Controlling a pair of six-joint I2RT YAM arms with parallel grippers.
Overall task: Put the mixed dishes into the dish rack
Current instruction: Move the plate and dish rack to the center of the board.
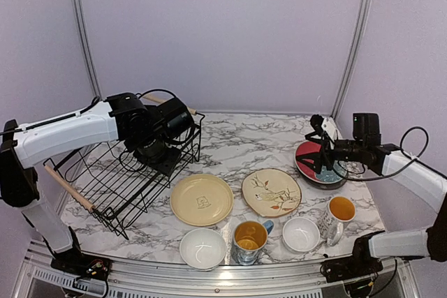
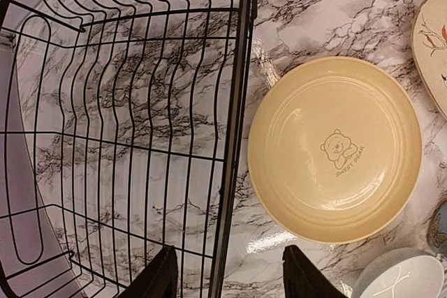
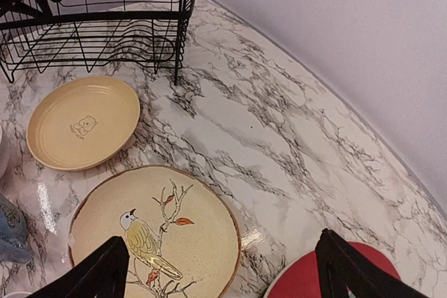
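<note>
Black wire rack [image 1: 133,172] is sitting on the left side of the marble top, with a wooden rod handle running along its near-left edge. Yellow plate [image 1: 202,199] with a little bear is lying flat just right of it, and the bird plate [image 1: 271,192] is lying right beside that. Red plate [image 1: 304,153] is sitting far right with something teal [image 1: 331,169] on it, partly hidden. Up front, two white bowls [image 1: 202,248] are sitting upright with a yellow-lined mug [image 1: 249,240] standing between them. A white mug [image 1: 340,214] is standing further right.
</note>
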